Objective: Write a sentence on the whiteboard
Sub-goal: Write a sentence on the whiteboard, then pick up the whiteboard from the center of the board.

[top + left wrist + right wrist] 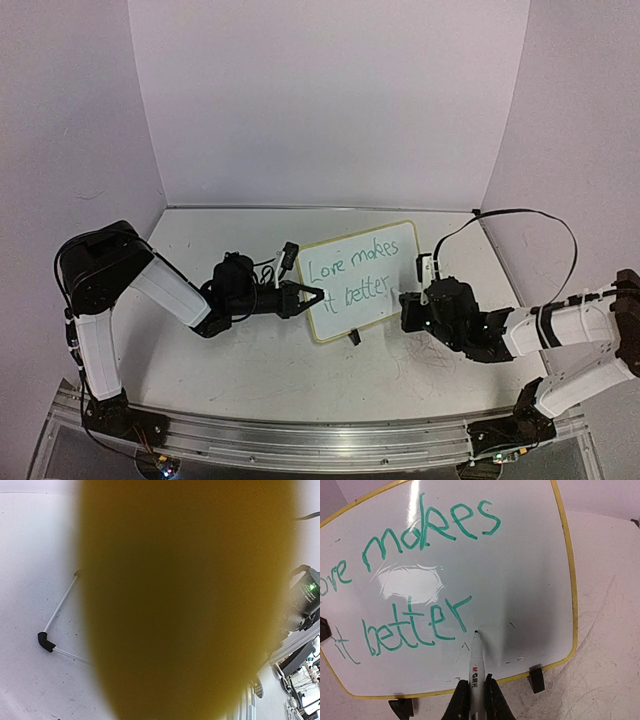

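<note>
Whiteboard (530, 580), left edge clamped in left pincer (315, 296); right pincer (474, 694) clamped on marker (477, 660), tip beside "better": dragging could smear the lettering.

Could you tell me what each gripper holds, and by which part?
The right gripper holds a marker by its rear barrel; the left gripper grips the whiteboard by its left edge.

Small whiteboard (365, 281) with thin yellow frame and rounded corners, propped on black clip feet (536, 679), centred on the desk (250, 350), green handwriting reading "Love makes it better".
</note>
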